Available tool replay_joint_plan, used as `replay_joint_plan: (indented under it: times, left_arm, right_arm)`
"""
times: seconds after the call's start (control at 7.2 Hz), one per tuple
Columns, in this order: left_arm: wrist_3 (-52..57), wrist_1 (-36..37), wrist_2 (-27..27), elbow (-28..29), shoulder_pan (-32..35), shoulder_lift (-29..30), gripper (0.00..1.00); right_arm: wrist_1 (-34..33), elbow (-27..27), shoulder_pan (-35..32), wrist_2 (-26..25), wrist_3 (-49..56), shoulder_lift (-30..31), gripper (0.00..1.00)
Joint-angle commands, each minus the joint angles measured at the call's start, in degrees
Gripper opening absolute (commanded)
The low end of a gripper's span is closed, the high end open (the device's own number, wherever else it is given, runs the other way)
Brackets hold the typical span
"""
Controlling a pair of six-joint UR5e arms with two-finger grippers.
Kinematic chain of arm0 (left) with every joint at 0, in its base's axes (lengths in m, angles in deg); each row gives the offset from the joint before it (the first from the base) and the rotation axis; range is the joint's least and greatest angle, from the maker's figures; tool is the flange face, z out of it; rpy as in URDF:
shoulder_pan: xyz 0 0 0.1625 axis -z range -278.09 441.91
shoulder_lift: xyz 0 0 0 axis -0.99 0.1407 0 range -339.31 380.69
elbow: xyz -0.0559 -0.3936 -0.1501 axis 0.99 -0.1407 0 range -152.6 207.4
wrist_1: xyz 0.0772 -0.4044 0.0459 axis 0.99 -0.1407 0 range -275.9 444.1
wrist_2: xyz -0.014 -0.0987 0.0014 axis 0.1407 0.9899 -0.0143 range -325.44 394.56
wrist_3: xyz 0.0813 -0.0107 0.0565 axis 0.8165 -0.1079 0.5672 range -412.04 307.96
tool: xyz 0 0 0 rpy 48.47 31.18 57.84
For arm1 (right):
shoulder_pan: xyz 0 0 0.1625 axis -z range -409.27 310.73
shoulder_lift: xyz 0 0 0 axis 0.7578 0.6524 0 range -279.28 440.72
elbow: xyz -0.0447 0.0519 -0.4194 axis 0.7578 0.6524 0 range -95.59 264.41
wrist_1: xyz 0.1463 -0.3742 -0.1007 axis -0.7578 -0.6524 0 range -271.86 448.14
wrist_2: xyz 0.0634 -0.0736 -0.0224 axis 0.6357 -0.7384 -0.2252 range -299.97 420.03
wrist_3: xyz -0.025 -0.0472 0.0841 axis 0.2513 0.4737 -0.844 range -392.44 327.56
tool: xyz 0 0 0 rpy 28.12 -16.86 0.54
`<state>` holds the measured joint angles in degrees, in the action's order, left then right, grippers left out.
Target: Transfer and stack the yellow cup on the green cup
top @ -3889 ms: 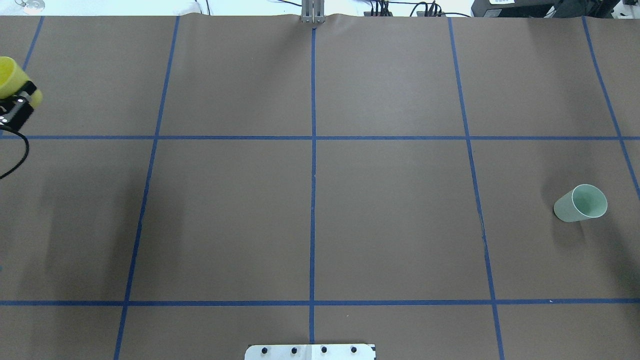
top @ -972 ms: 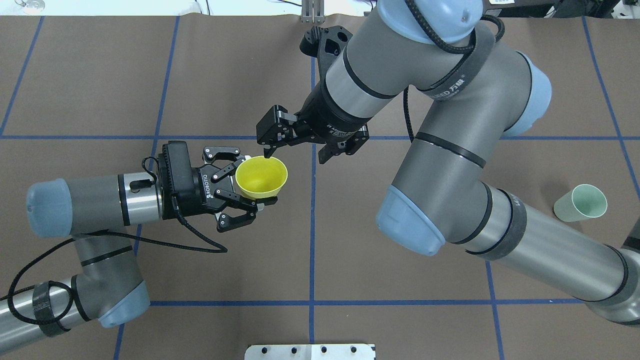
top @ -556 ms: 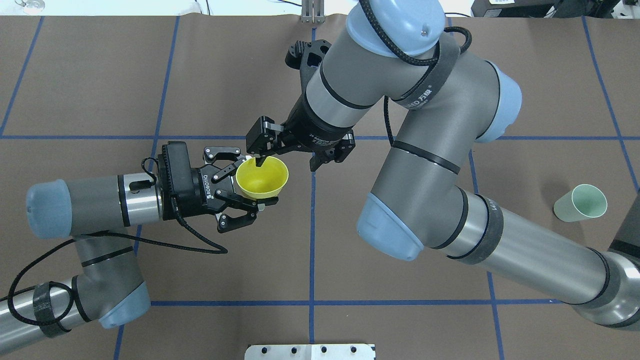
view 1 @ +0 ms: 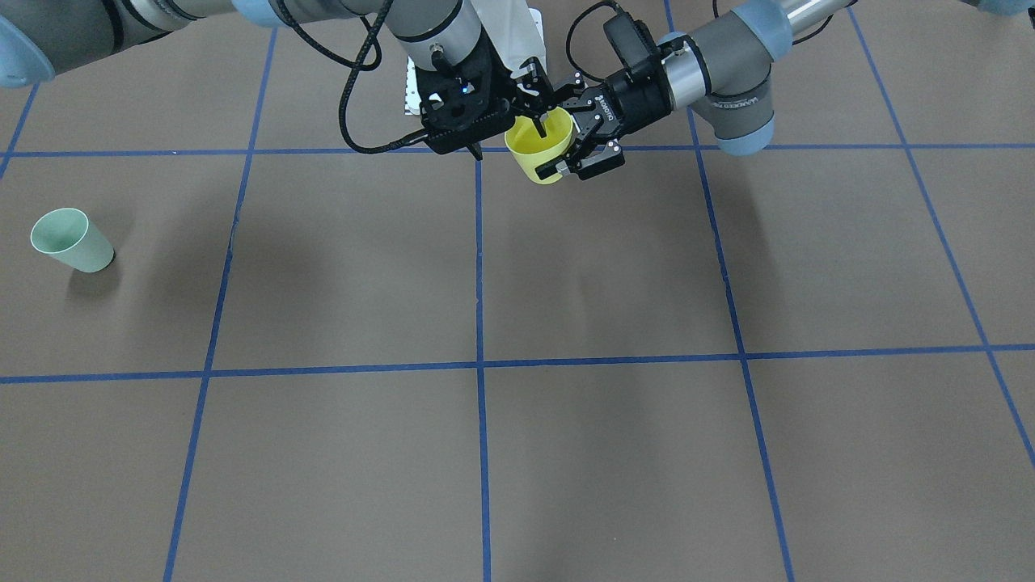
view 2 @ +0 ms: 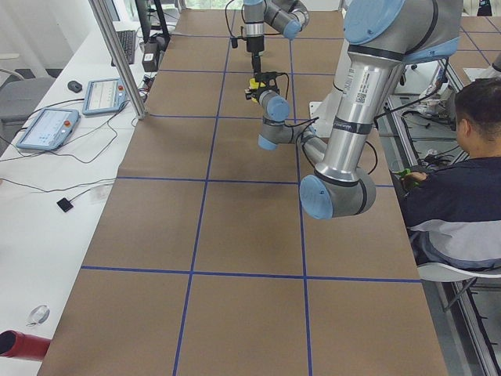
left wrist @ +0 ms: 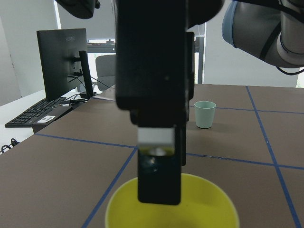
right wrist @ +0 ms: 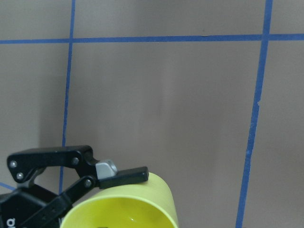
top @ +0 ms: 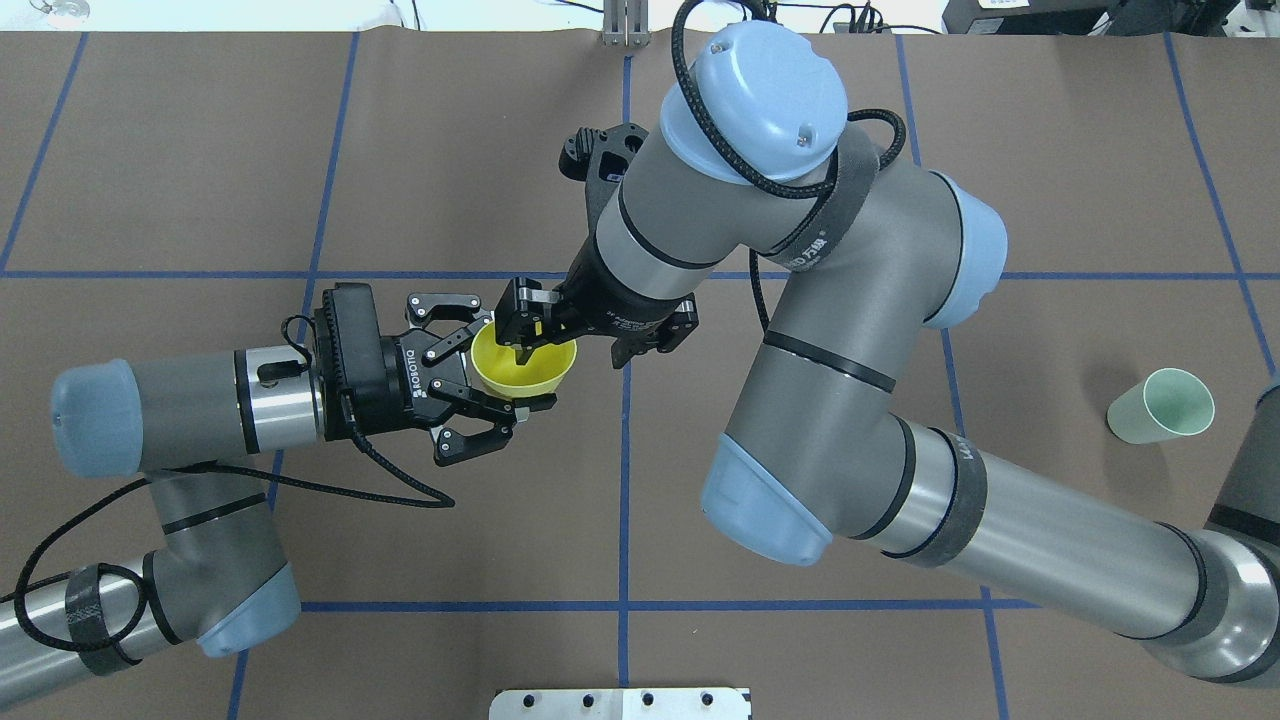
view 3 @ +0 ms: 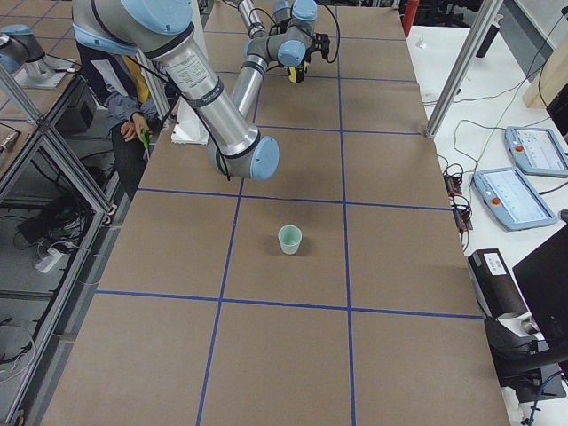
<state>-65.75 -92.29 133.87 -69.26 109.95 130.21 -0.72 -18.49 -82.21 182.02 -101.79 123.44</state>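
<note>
Surface: a brown-papered counter [top: 450, 150] ruled into squares by blue tape lines [top: 625, 480].

Item under transfer: the yellow cup [top: 543, 374] is held clear of the counter near its middle, upright with its mouth up. The left pincer [top: 498, 368] is clamped around the cup's body from outside. The right pincer [top: 572, 345] stands spread over the rim, one finger down inside the cup, the other outside the wall on the side away from the left pincer.

Destination: the green cup [top: 1162, 406] stands upright, well apart, toward the robot's right end.

Recommendation: close the right pincer squarely on the wall. The left should let go only once that grip is firm, to avoid tilting the cup.

Not verifiable: whether the inner finger touches the wall, and the outer finger's gap, which is masked by the wrist. The side views show both pincers too small to judge.
</note>
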Motion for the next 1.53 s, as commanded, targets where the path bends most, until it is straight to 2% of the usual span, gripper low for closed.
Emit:
replay_joint_plan:
  times: [0.0, 0.14, 0.28, 0.42, 0.69, 0.83, 1.39]
  left_arm:
    - [0.0, 0.0, 0.0, 0.1, 0.0, 0.0, 0.00]
    - [0.0, 0.0, 0.0, 0.1, 0.0, 0.0, 0.00]
    - [0.0, 0.0, 0.0, 0.2, 0.0, -0.1, 0.00]
    - [0.0, -0.2, 0.0, 0.1, 0.0, 0.0, 0.14]
    - [-0.3, -2.0, -0.3, 0.3, 0.0, 0.2, 0.87]
    - [-0.3, -2.1, -0.4, 0.3, 0.0, 0.3, 0.99]
    - [-0.4, -2.5, -2.1, 1.9, 0.0, 0.3, 0.99]
  right_arm:
    - [0.0, 0.2, 0.7, -1.0, 0.4, 0.3, 0.61]
    - [0.0, 0.2, 0.7, -1.0, 0.5, 0.2, 0.43]
    - [0.0, 0.2, 0.7, -1.0, 0.5, -0.2, 0.15]
    - [0.0, 0.0, 0.7, -1.1, 0.5, -0.4, 0.00]
    - [0.0, 0.0, 0.6, -1.1, 0.5, -0.4, 0.00]
    - [-0.1, 0.0, 0.5, -1.2, 0.5, -0.1, 0.00]
    - [-0.4, -3.2, -3.5, -1.3, 0.5, 5.0, 0.00]
